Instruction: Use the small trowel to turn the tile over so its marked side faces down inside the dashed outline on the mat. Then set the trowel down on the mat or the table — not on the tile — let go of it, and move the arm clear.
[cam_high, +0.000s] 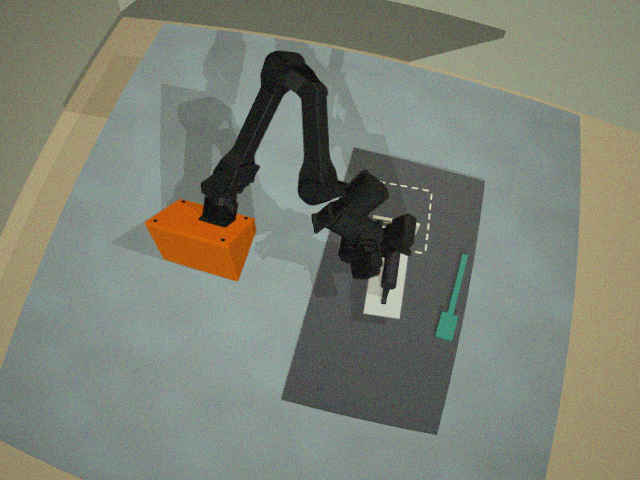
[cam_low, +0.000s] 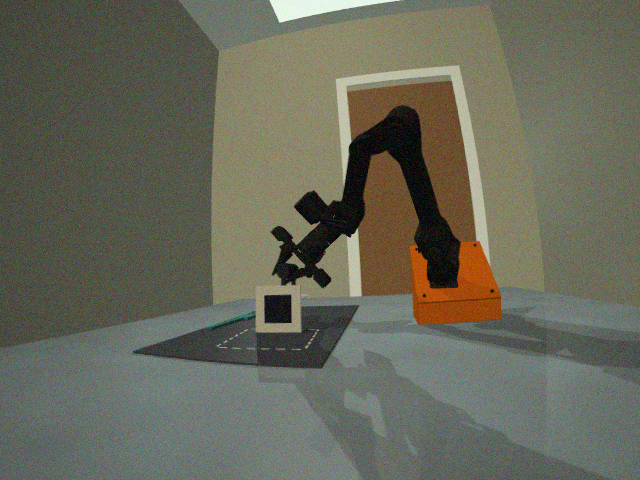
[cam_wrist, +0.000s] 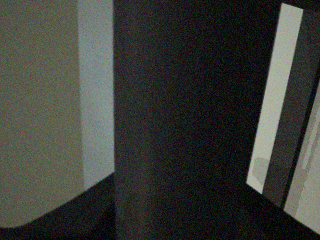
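The tile stands about upright over the mat, near the far side of the dashed outline in the exterior view. Its dark square mark faces the exterior view. Whether its lower edge touches the mat is unclear. My gripper is shut on the dark-handled trowel, behind the tile in the exterior view. The trowel's long pale blade stretches away from the tile under the gripper. The wrist view shows a broad dark shape and a pale strip; the grip itself is hidden.
A teal spatula-shaped tool lies near the mat's long edge, on the side away from the arm base. The arm rises from an orange block on the blue-grey table.
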